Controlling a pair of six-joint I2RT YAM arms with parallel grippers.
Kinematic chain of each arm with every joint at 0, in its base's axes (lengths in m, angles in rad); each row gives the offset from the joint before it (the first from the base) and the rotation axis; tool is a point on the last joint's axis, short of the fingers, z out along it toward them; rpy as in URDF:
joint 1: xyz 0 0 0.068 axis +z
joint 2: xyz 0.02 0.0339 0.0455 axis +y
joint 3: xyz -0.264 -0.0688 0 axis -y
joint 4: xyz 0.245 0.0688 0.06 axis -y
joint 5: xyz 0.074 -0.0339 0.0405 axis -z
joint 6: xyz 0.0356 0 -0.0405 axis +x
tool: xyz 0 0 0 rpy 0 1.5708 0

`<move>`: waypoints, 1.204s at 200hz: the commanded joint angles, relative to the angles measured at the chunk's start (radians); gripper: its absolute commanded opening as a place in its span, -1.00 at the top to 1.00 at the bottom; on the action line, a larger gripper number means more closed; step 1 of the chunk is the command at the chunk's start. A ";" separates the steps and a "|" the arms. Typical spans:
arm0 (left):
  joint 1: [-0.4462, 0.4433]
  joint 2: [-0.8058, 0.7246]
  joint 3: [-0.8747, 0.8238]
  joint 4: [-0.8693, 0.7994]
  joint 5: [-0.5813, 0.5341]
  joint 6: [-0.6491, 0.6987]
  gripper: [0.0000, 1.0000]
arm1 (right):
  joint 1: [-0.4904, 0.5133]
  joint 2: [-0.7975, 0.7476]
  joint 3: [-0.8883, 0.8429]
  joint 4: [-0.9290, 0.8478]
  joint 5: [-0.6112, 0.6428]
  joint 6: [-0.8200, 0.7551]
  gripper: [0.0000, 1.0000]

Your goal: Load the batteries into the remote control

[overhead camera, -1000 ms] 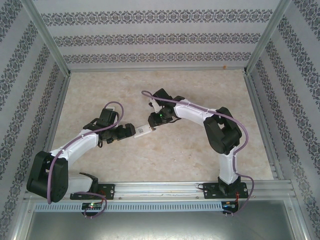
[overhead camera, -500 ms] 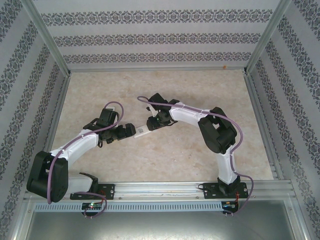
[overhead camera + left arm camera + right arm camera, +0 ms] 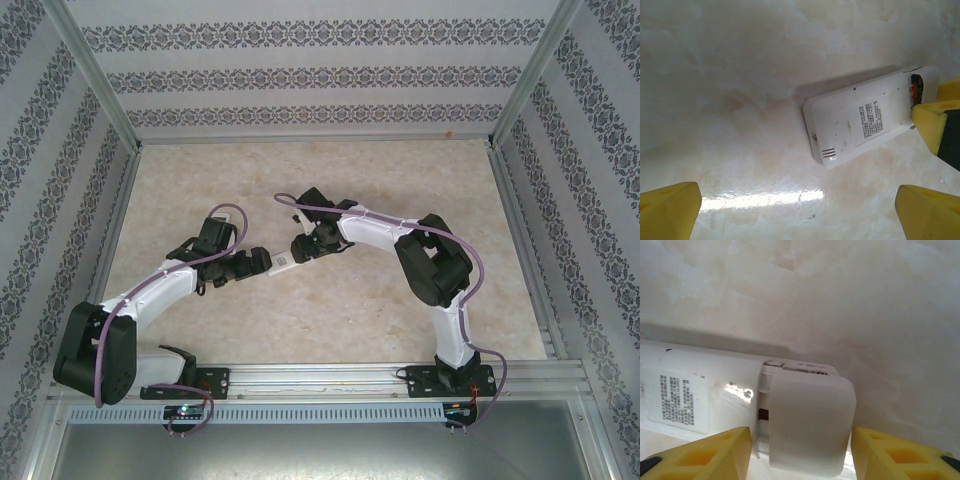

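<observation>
Since the batteries point(image 3: 916, 86) already sit in the bay at the far end of the remote point(image 3: 850, 125), with only a dark and orange-red sliver showing, the step in hand looks to be closing the cover point(image 3: 810, 425). The remote lies back-up on the table point(image 3: 740, 75), between the two arms.

The right claw point(image 3: 802, 456) straddles the cover with slack jaws. A gap shows beside one finger, so nothing is grasped. The left claw point(image 3: 800, 212) hangs wide apart and empty, just short of the remote's near end.

The cover seems perched rather than flush, with a dark slit at its inner edge. To seat it well, I would press it flat first, then slide it along the remote until it latches. The left claw could brace the other end so the body cannot skate.

The label point(image 3: 870, 120) carries several lines of small print, none legible, and no brand can be made out.
</observation>
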 commanded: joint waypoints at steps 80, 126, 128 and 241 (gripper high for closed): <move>-0.061 0.167 0.079 0.049 0.003 0.005 -0.58 | -0.083 -0.060 -0.034 0.047 -0.078 0.030 0.06; -0.080 0.234 0.124 0.059 0.007 0.005 -0.39 | -0.076 -0.004 0.008 0.044 -0.092 0.029 0.09; -0.081 0.238 0.125 0.059 0.007 0.005 -0.38 | -0.075 -0.002 0.011 0.044 -0.093 0.028 0.09; -0.102 0.375 0.150 0.013 -0.038 0.087 -0.07 | -0.015 0.109 0.065 -0.034 0.017 -0.005 0.13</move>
